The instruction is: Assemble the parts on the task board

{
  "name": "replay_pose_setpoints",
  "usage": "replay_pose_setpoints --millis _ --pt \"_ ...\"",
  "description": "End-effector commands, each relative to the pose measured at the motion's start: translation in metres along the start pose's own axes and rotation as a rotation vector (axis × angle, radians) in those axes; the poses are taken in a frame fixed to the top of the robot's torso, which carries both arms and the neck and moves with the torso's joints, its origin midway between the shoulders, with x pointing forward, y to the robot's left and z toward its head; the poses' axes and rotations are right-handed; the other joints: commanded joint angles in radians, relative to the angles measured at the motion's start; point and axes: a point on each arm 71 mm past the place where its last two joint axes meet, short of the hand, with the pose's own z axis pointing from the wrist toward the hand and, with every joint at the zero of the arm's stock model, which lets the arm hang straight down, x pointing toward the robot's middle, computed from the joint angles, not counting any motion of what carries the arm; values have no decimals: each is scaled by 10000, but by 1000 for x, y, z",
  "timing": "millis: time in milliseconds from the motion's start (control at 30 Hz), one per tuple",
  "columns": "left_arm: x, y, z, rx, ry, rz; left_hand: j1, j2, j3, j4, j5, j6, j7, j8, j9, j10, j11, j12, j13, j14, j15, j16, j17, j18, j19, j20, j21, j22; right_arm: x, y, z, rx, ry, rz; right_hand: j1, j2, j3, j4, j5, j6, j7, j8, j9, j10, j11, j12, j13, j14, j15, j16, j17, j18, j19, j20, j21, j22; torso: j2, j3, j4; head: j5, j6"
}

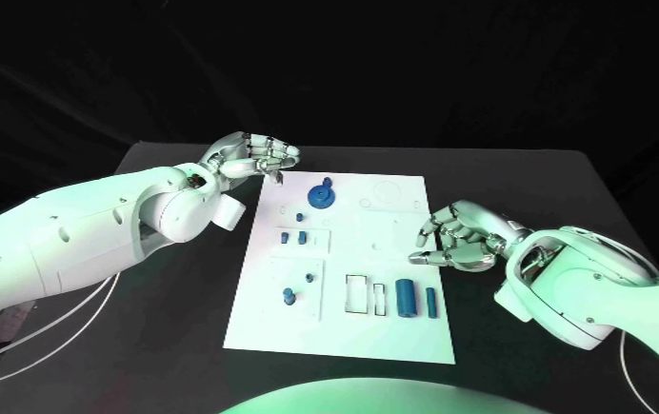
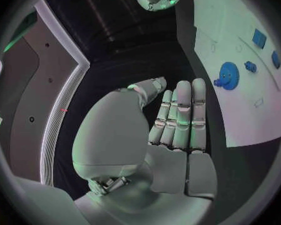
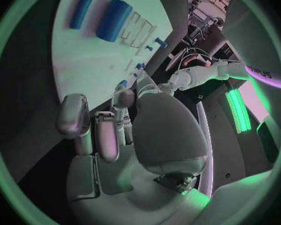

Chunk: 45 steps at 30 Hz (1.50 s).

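Note:
The white task board (image 1: pixel 360 338) lies in the middle of the table. A blue gear (image 1: pixel 320 193) sits at its far end, with small blue parts (image 1: pixel 292 238) below it and two more (image 1: pixel 288 295) nearer me. A thick blue cylinder (image 1: pixel 406 297) and a thin blue rod (image 1: pixel 429 302) lie at the near right beside two empty slots (image 1: pixel 369 295). My left hand (image 1: pixel 254 157) hovers at the board's far left corner, fingers curled in and holding nothing. My right hand (image 1: pixel 460 236) sits at the board's right edge, fingers curled, nothing visible in it. The left wrist view shows the gear (image 2: pixel 228 75).
Black table (image 1: pixel 165 357) surrounds the board on all sides. In the right wrist view the cylinder (image 3: pixel 113 19) and rod (image 3: pixel 82 8) lie beyond my curled right hand (image 3: pixel 109 130), and my left arm (image 3: pixel 203 75) shows farther off.

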Motion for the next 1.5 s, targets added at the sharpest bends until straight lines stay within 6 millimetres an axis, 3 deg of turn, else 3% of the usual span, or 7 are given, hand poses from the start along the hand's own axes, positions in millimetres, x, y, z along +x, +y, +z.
replay_pose_setpoints --millis 33,200,300,500,933,1133,1500 --pt "3 3 0 27 136 -120 -42 35 -32 -48 54 -121 40 67 -15 -119 -1 66 -3 -74 -26 35 0 145 -22 32 -14 -11 9 -15 -10 1169 788 290 -75 138 -548 34 14 -318 40 275 351 600 22 2251 2637 664 87 165 778 -162 136 -3 176 213 -126 29 -124 -259 -83" --pt "5 8 -1 -58 173 -190 -42 35 -32 -48 54 -121 40 67 -15 -119 -1 66 -3 -74 -26 35 0 145 -22 32 -14 -11 19 -24 -19 1600 798 -230 -5 77 -901 44 24 -469 77 353 489 998 59 3280 3854 719 114 239 1170 -188 192 34 278 346 -196 48 -194 -276 -166" --pt "6 10 0 -88 207 -222 -42 35 -32 -48 54 -121 40 67 -15 -119 -1 66 -3 -74 -26 35 0 145 -22 32 -14 -11 27 -25 -21 1778 778 -433 -445 160 -1122 72 37 -475 76 402 555 1154 66 3623 4270 748 125 273 1362 -205 240 49 359 437 -229 55 -200 -314 -232" --pt "7 12 -1 -121 206 -242 -47 37 -33 -48 54 -123 39 76 -14 -126 -1 74 -2 -77 -25 36 0 145 -24 33 -15 -12 41 -23 -20 1865 742 -539 -585 155 -1187 76 45 -419 58 455 599 1239 53 3783 4466 760 118 286 1443 -206 249 47 368 462 -253 47 -180 -382 -314" --pt "5 13 -3 -152 170 -243 -47 37 -33 -48 54 -123 39 76 -14 -126 -1 74 -2 -77 -25 36 0 145 -24 33 -15 -12 54 -18 -12 1846 891 -687 -836 207 -1212 84 55 -253 -4 568 680 1382 3 4027 4758 784 81 312 1596 -223 295 22 447 551 -220 33 -205 -331 -373" --pt "6 13 -3 -150 194 -251 -47 37 -33 -48 54 -123 39 76 -14 -126 -1 74 -2 -77 -25 36 0 145 -24 33 -15 -12 63 -18 -7 1986 1074 -780 -1106 186 -1235 89 65 -200 -30 601 715 1400 -20 4059 4809 783 61 311 1598 -224 296 4 445 569 -214 36 -184 -325 -388" --pt "6 13 -3 -175 212 -257 -62 41 -35 -44 54 -128 38 98 -13 -142 0 95 -1 -84 -22 41 0 145 -32 37 -18 -14 82 -16 -1 1990 1939 -1157 -1511 217 -1195 92 82 -67 -79 652 764 1413 -57 4078 4858 776 32 302 1575 -207 254 -21 355 542 -227 28 -194 -279 -491"
